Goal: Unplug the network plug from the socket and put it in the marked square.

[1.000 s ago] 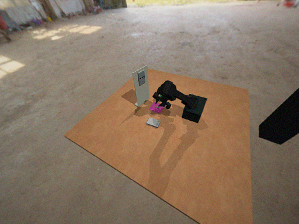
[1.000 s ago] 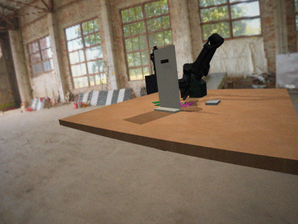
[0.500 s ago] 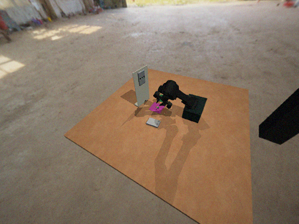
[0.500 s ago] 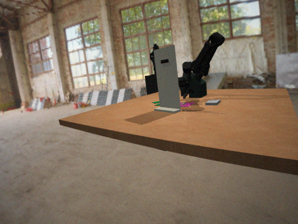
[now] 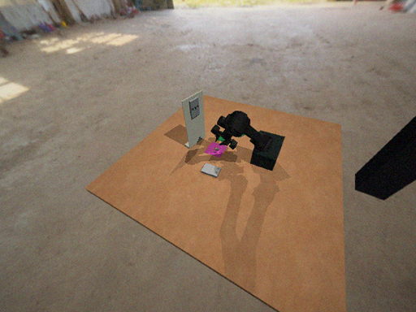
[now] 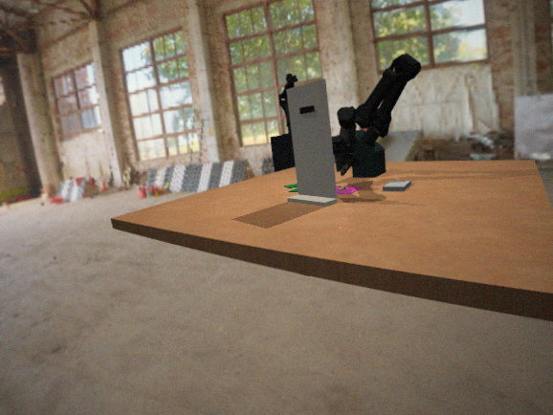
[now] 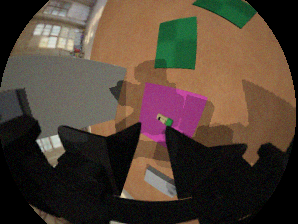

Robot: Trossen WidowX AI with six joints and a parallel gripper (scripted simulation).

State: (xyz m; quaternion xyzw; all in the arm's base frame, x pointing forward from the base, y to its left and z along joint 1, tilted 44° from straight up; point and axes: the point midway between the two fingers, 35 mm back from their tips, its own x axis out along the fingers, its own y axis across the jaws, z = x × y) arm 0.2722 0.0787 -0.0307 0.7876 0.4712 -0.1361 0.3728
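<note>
The small beige and green plug (image 5: 216,149) (image 7: 169,121) lies on the magenta marked square (image 5: 209,150) (image 6: 351,190) (image 7: 155,95), well inside its edges. My gripper (image 5: 220,142) (image 6: 342,172) (image 7: 153,127) is partly open and empty, with its fingertips above the square and the plug. In the wrist view the right fingertip appears just beside the plug's green end. The upright panel (image 5: 199,131) (image 6: 313,153) (image 7: 60,92) stands beyond the square. Its grey socket plate (image 5: 192,114) shows dark openings and no plug in them. The plug's thin tab is too small to make out.
A flat grey block (image 5: 210,170) (image 6: 396,185) (image 7: 159,181) lies near the square. Two green patches lie on the other side, one nearer (image 7: 177,47) and one farther (image 7: 229,11). A dark box (image 6: 282,152) stands behind the panel in the exterior view.
</note>
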